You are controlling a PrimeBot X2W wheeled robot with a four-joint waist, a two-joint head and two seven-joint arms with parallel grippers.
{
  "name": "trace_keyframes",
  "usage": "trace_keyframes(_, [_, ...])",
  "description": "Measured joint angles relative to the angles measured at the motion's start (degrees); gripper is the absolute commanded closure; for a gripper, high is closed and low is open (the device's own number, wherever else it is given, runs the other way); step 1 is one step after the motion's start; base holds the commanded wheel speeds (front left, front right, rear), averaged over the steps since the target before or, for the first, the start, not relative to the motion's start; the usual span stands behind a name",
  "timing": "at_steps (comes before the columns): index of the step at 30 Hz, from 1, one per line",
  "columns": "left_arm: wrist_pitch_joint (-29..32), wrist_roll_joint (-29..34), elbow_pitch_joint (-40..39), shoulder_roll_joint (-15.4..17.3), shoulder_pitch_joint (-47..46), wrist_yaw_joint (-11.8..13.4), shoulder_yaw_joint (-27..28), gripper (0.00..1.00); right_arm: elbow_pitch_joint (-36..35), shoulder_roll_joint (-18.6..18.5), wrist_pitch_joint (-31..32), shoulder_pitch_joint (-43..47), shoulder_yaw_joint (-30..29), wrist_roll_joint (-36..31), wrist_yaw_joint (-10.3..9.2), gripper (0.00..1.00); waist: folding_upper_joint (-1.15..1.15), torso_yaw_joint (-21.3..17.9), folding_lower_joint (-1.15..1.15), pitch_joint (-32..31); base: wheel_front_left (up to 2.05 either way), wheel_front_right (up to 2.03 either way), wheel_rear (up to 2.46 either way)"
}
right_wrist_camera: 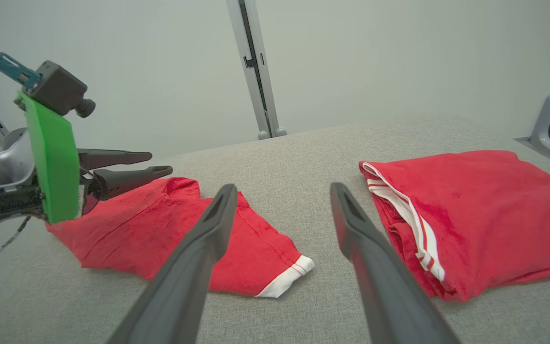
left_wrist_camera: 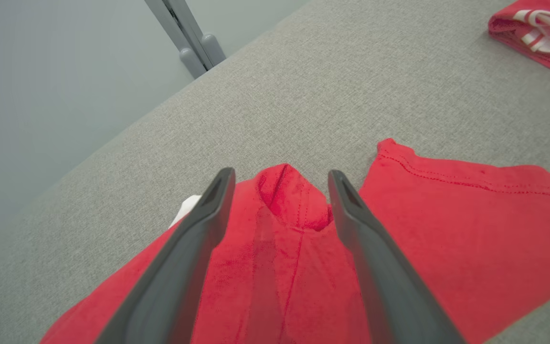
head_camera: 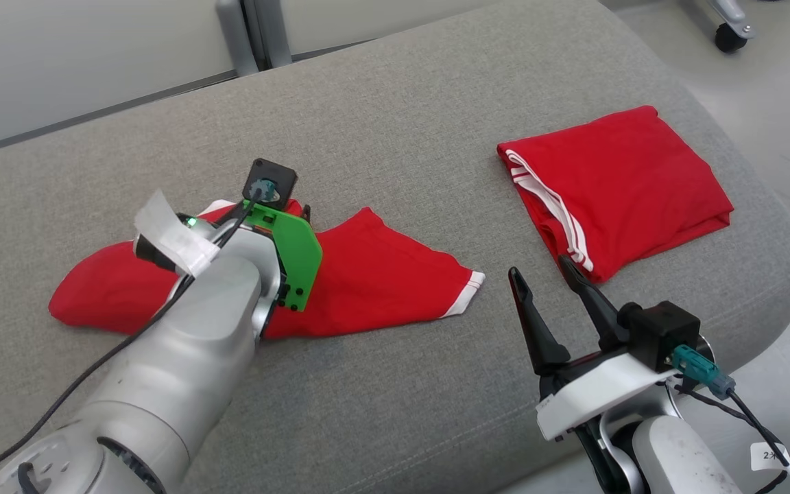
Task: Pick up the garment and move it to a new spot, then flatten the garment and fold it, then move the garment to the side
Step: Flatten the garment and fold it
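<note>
Step in hand, as judged: grasping the loose garment for pick-up.

Procedure: lower the left gripper (left_wrist_camera: 280, 174) until its fingers bracket the raised ridge (left_wrist_camera: 289, 196) near the far edge of the garment (head_camera: 381, 274), then close fully on that ridge. Take cloth only, not the grey cushion (head_camera: 402, 123) beneath. Lift straight up so the cloth hangs free before carrying it.

Left gripper: jaws wide apart, one finger on each side of the ridge, nothing gripped. The fingertips do not yet touch the cloth. The garment lies crumpled on the left part of the cushion, its white-trimmed hem (head_camera: 463, 295) pointing right.

Right gripper (head_camera: 539, 267): jaws parted wide and empty, poised above the cushion between the garment and a folded red garment (head_camera: 635, 171), whose near corner lies just beside the fingers. Keep it off that pile.
</note>
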Motion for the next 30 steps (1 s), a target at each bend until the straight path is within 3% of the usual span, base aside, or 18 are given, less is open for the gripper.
trace_keyframes(7, [5.7, -0.9, 2.5, 1.5, -3.4, 3.2, 0.8, 0.0, 0.0, 0.0, 0.0, -0.4, 0.5, 0.1, 0.0, 0.0, 0.0, -1.4, 0.0, 1.3, 0.0, 0.0, 0.0])
trace_keyframes(18, [12.5, -3.4, 3.6, 1.8, -3.3, 2.8, 1.8, 0.0, 0.2, 0.0, -0.7, -1.0, 0.3, 0.1, 0.0, 0.0, 0.0, -2.4, 0.0, 3.9, 0.0, 0.0, 0.0])
trace_keyframes(19, [13.2, -3.6, 3.7, 1.8, -3.0, 2.7, 1.8, 0.06, 0.3, 0.0, -0.7, -1.1, 0.5, 0.1, 0.0, 0.0, 0.0, -2.4, 0.0, 3.8, 0.0, 0.0, 0.0])
trace_keyframes(21, [14.1, -3.8, 3.7, 1.8, -2.4, 2.6, 1.8, 0.44, 0.4, 0.0, -0.6, -1.1, 0.9, 0.1, 0.0, 0.0, 0.0, -2.3, 0.0, 3.6, 0.0, 0.0, 0.0])
trace_keyframes(22, [14.3, -4.1, 3.8, 1.7, -2.0, 2.5, 1.9, 0.55, 0.4, 0.0, -0.6, -1.1, 1.0, 0.1, 0.0, 0.0, 0.0, -2.3, 0.0, 3.5, 0.0, 0.0, 0.0])
trace_keyframes(23, [14.6, -4.3, 3.8, 1.7, -1.6, 2.4, 1.9, 0.62, 0.4, 0.0, -0.6, -1.2, 1.1, 0.1, 0.0, 0.0, 0.0, -2.3, 0.0, 3.5, 0.0, 0.0, 0.0])
trace_keyframes(24, [14.7, -4.3, 3.8, 1.6, -1.3, 2.2, 1.8, 0.75, 0.4, 0.0, -0.4, -1.2, 1.2, 0.1, 0.0, 0.0, 0.0, -2.3, 0.0, 3.4, 0.0, 0.0, 0.0])
trace_keyframes(25, [14.7, -4.5, 3.8, 1.6, -1.1, 2.0, 1.9, 0.75, 0.4, 0.0, -0.4, -1.3, 1.2, 0.1, 0.0, 0.0, 0.0, -2.3, 0.0, 3.3, 0.0, 0.0, 0.0])
trace_keyframes(26, [14.7, -4.7, 3.8, 1.5, -0.8, 1.6, 1.9, 1.0, 0.4, 0.0, -0.3, -1.3, 1.2, 0.1, 0.0, 0.0, 0.0, -2.3, 0.0, 3.3, 0.0, 0.0, 0.0])
trace_keyframes(30, [14.3, -5.2, 3.7, 1.3, 0.0, 0.5, 1.9, 1.0, 0.3, 0.0, -0.1, -1.3, 1.1, -0.2, 0.0, 0.0, 0.0, -2.1, 0.0, 3.1, 0.0, 0.0, 0.0])
